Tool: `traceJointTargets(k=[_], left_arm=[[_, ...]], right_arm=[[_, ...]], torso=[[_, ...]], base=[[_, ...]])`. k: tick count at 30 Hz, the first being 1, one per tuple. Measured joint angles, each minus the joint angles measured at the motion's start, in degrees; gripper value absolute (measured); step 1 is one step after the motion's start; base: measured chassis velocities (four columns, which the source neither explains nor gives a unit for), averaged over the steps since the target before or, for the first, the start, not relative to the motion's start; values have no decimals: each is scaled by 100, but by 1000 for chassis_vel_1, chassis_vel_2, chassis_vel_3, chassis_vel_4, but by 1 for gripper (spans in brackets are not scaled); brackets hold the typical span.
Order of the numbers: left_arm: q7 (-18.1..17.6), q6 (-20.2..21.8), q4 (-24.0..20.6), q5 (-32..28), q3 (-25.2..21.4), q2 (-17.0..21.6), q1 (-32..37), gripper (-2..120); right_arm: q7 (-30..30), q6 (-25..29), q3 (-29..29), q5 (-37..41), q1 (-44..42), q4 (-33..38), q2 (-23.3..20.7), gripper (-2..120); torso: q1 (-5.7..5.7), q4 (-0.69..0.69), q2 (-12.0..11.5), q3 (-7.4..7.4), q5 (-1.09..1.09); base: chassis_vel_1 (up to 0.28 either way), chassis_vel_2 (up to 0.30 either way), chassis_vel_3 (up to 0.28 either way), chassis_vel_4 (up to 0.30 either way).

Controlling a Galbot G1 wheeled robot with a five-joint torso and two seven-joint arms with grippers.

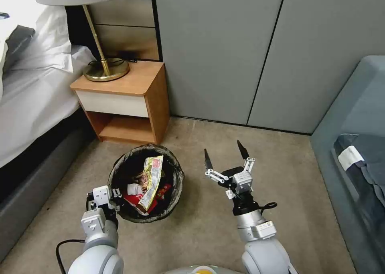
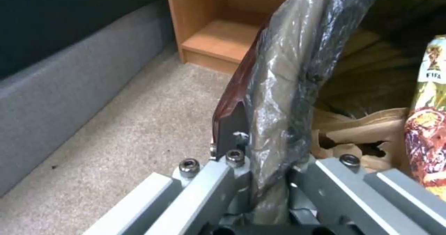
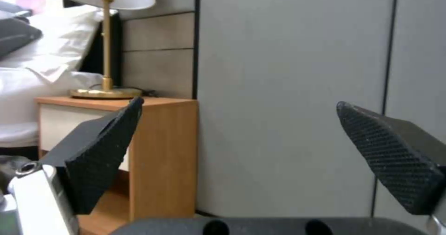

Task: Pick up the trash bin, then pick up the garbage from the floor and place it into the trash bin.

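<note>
— Where's the trash bin (image 1: 146, 184)?
— Above the carpet, near-left, before the nightstand (image 1: 124, 101). Left gripper (image 2: 267, 174) pinching its bagged rim.
— Handling?
— Probably light, stiff wall, slippery liner; rim the best hold. Garbage (image 1: 150, 182) inside.
— Right gripper (image 1: 225, 157)?
— Spread wide, empty, right of it.

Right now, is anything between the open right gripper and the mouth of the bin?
Nothing visible. The right gripper hangs open and empty over bare carpet beside the trash bin, which the left gripper grips by its rim; wrappers already lie inside.
</note>
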Motion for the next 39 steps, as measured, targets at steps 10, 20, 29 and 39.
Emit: traceJointTargets(k=[10, 20, 29, 39], left_arm=[[16, -2, -66, 18, 41, -3, 30, 0], [22, -5, -101, 26, 26, -6, 44, 0], [22, -6, -102, 24, 23, -19, 41, 0], [23, -6, -122, 24, 20, -30, 57, 0]], right_arm=[[3, -15, 108, 87, 38, -5, -5, 100], [-4, 0, 64, 196, 125, -52, 23, 100], [-42, 4, 38, 222, 191, -91, 13, 100], [-62, -2, 5, 236, 238, -110, 11, 100]], torso=[[0, 0, 0, 0, 0], [0, -1, 0, 0, 0], [0, 1, 0, 0, 0], [0, 0, 0, 0, 0]], base=[[0, 0, 0, 0], [44, 63, 55, 49], [96, 110, 109, 97], [116, 111, 114, 111]])
